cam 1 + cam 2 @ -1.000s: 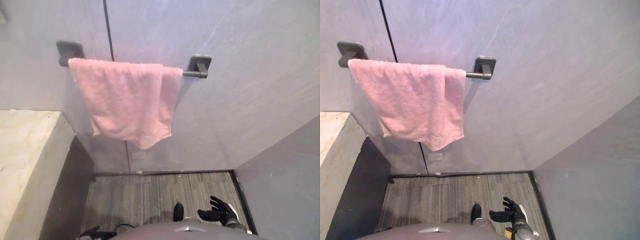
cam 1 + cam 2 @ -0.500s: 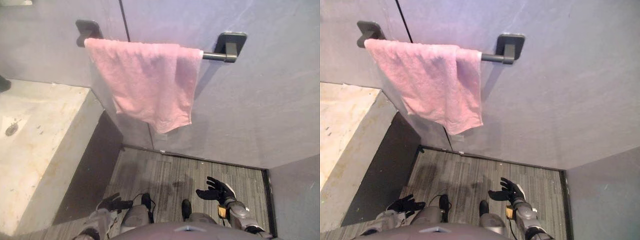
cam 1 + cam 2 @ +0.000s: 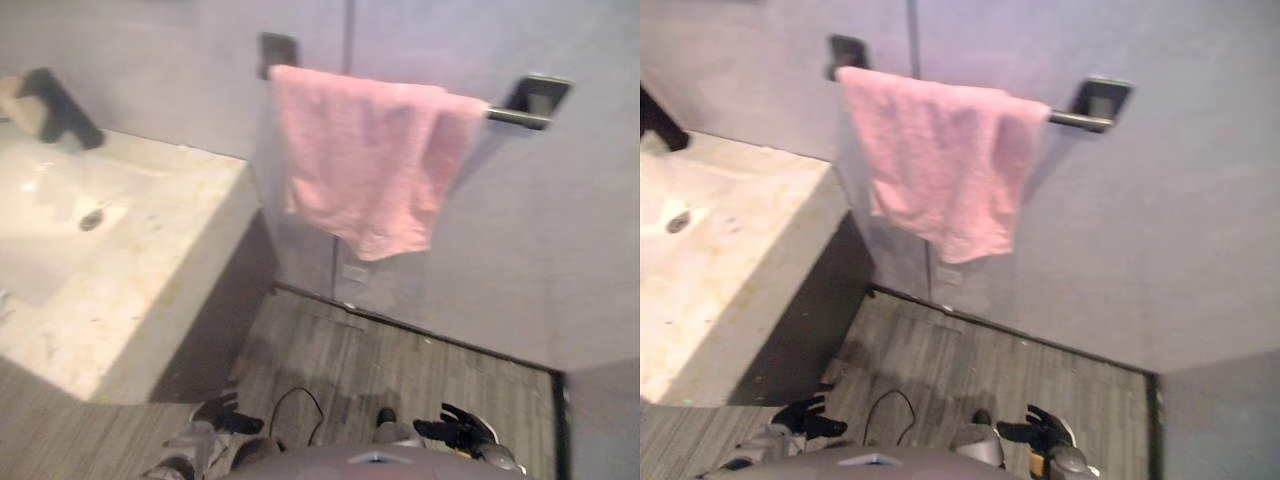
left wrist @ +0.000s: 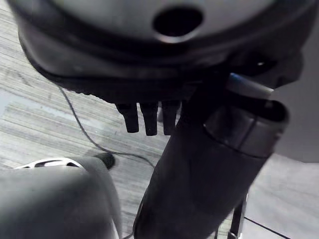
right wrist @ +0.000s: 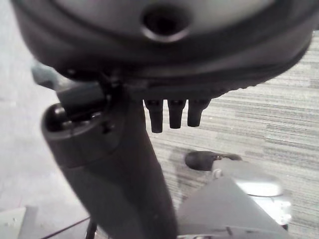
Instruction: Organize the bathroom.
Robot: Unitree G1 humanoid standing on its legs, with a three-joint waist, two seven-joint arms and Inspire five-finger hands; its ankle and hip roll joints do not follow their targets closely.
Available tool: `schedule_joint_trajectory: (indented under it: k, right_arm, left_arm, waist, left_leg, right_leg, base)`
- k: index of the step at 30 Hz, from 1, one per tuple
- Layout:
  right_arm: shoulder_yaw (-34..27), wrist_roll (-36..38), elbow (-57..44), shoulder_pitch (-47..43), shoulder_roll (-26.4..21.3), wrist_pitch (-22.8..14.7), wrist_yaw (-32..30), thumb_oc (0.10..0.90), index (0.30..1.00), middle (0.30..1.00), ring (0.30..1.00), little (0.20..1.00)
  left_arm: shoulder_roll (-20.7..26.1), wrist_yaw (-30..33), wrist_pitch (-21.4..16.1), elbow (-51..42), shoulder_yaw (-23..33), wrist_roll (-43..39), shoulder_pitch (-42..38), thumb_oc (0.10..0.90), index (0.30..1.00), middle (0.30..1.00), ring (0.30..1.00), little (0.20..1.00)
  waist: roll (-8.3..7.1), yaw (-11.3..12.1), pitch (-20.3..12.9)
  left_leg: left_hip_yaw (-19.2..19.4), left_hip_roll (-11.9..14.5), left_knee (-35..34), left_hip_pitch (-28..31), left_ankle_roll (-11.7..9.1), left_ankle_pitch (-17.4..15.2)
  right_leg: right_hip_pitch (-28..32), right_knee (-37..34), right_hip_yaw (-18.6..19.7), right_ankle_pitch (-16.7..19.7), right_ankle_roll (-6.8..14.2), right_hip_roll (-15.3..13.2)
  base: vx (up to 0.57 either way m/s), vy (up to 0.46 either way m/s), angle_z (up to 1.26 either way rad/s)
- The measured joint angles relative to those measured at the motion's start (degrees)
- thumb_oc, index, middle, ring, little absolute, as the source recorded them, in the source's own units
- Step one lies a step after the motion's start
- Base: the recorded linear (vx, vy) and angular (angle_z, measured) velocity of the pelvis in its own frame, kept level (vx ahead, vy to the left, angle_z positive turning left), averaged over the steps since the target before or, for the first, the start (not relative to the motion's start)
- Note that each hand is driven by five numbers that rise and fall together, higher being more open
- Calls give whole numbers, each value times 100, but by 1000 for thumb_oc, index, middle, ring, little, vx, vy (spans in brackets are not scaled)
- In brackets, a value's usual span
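A pink towel [image 3: 375, 160] drapes over the wall rail [image 3: 518, 116] (bunched unevenly). Far below the towel, left robot hand [image 3: 805, 419] and right robot hand [image 3: 460, 430] hang released, holding nothing.

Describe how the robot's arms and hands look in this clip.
Both arms are silver-grey, each ending in a dark hand. The left hand and right hand are black with separate slim fingers; the right wrist carries a small yellowish patch. Each wrist view shows a thick dark thumb beside short ribbed fingers.

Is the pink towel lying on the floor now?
No, the pink towel hangs over the dark bar on the wall, well above the floor.
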Motion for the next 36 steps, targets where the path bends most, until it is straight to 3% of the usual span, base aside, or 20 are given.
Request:
schedule_joint_trajectory:
  k: [1,2,3,4,6,8,10,12,13,16,19,21,22,23,24,25,26,28,32,36]
  right_arm:
    - [-16,-6,99,-92,-33,66,-4,800,900,900,900,900]
    - [-21,-7,150,-163,35,123,-13,800,900,900,900,900]
    - [-22,-4,159,-153,105,156,-12,800,900,900,900,900]
    - [-71,-8,136,-220,72,191,-10,800,900,900,900,900]
    - [-138,-6,90,-348,-38,189,-16,800,900,900,900,900]
    - [-238,-5,70,-419,-126,191,-46,800,900,900,900,900]
    - [-329,-4,76,-559,-108,238,-133,800,900,900,900,900]
    - [-348,26,76,-648,73,281,-154,800,900,900,900,900]
    - [-343,35,80,-656,377,298,-182,800,900,900,900,900]
    - [-339,27,92,-617,703,308,-224,800,900,900,900,900]
    - [-336,20,107,-603,669,305,-298,800,900,900,900,900]
    - [-318,37,147,-620,671,287,-362,800,900,900,900,900]
    - [-305,34,147,-637,661,288,-368,800,900,900,900,900]
    - [-278,33,147,-650,641,306,-373,800,900,900,900,900]
    - [-188,29,150,-620,643,309,-419,800,900,900,900,900]
    - [-155,24,150,-602,654,309,-439,800,900,900,900,900]
    - [-94,20,168,-485,664,316,-473,800,900,900,900,900]
    - [-62,-7,217,-408,601,311,-495,800,900,900,900,900]
    - [6,-26,179,-366,408,382,-509,800,900,900,900,900]
    - [49,-153,78,-380,406,535,-493,800,900,900,900,900]
  left_arm:
    - [-42,-17,13,6,-64,0,24,800,900,900,900,900]
    - [25,-14,11,-9,-80,0,-12,800,900,900,900,900]
    - [80,-14,10,-7,-76,4,-74,800,900,900,900,900]
    - [-2,-57,-4,-27,-24,1,-7,800,900,900,900,900]
    - [-204,-46,53,22,7,43,139,800,900,900,900,900]
    - [-277,-82,67,16,-97,133,197,800,900,900,900,900]
    - [-233,-89,166,-13,-458,175,196,800,900,900,900,900]
    - [-75,-64,165,-25,-645,187,218,800,900,900,900,900]
    - [109,-53,177,-20,-652,77,210,800,900,900,900,900]
    - [190,-38,181,-14,-651,97,232,800,900,900,900,900]
    - [177,18,182,-25,-633,101,233,800,900,900,900,900]
    - [185,71,201,-15,-495,129,247,800,900,900,900,900]
    - [181,111,233,-13,-423,135,210,800,900,900,900,900]
    - [179,155,273,-10,-388,137,212,800,900,900,900,900]
    - [252,202,296,-26,-315,135,205,800,900,900,900,900]
    - [282,214,320,-25,-296,134,208,800,900,900,900,900]
    - [332,222,383,-28,-287,135,250,800,900,900,900,900]
    - [259,247,392,-43,-195,132,319,800,900,900,900,900]
    - [107,270,383,-187,-166,225,421,800,900,900,900,900]
    - [111,297,296,-194,-187,249,190,800,900,900,900,900]
  waist:
    - [289,-57,-107]
    - [212,-101,-143]
    - [-51,-154,-164]
    - [-88,-69,-153]
    - [126,-63,-148]
    - [304,-85,-141]
    - [364,-45,-157]
    - [188,43,-145]
    - [-118,112,-158]
    - [-179,150,-150]
    - [-169,169,-128]
    - [-119,167,-96]
    - [-28,160,-73]
    - [-8,164,-89]
    - [54,192,-89]
    - [13,199,-91]
    - [-203,210,-181]
    - [-302,229,-247]
    - [-14,227,-257]
    - [-132,156,-150]
  left_leg:
    - [-394,102,-618,-4,-163,72]
    - [-580,13,-947,30,-424,235]
    - [-607,-201,-1128,85,-553,355]
    - [-54,-39,-936,215,-383,328]
    - [406,351,-996,521,-503,357]
    - [502,369,-1236,635,-397,540]
    - [458,105,-1597,862,-279,558]
    - [333,-160,-1603,881,-18,396]
    - [234,-420,-1606,859,114,396]
    - [226,-484,-1604,784,209,421]
    - [275,-557,-1605,764,347,411]
    - [249,-480,-1604,779,400,402]
    - [238,-348,-1604,752,406,399]
    - [207,-220,-1605,726,393,424]
    - [146,-52,-1602,655,340,472]
    - [97,-18,-1603,655,319,485]
    - [-20,-165,-1610,643,292,486]
    - [-92,-266,-1634,675,215,453]
    - [-220,-215,-1599,662,121,477]
    - [-251,-234,-969,254,-16,393]
  right_leg:
    - [-320,-69,137,-99,-197,635]
    - [-374,-437,222,17,-469,862]
    - [-284,-820,395,623,-845,728]
    - [-165,-836,243,890,-291,471]
    - [-79,-606,-2,896,-273,350]
    - [-53,-398,-82,875,-245,248]
    - [-155,234,-237,716,13,-89]
    - [-380,535,-156,529,283,-423]
    - [-374,323,-72,737,440,-622]
    - [-451,400,-67,1277,636,-726]
    - [-653,726,9,1461,611,-776]
    - [-708,764,246,1476,634,-618]
    - [-741,754,409,1044,636,-366]
    - [-692,665,482,840,582,-84]
    - [-631,520,614,654,521,486]
    - [-554,340,787,618,470,676]
    - [-207,-235,820,717,370,877]
    - [142,-771,784,769,56,829]
    - [211,-833,678,779,-11,902]
    - [237,-833,468,763,-76,794]
  base:
    - [-171,302,123]
    - [-165,325,137]
    - [-150,354,130]
    - [-194,463,112]
    - [-162,422,91]
    - [-141,395,75]
    - [-121,346,73]
    - [-84,300,31]
    - [-91,308,20]
    - [-118,227,11]
    - [-169,159,-5]
    - [-133,84,-8]
    - [-112,62,4]
    - [-100,43,17]
    - [-106,37,22]
    - [-73,-2,41]
    - [-52,-14,34]
    - [-40,-23,24]
    - [-52,-1,16]
    - [-23,92,34]
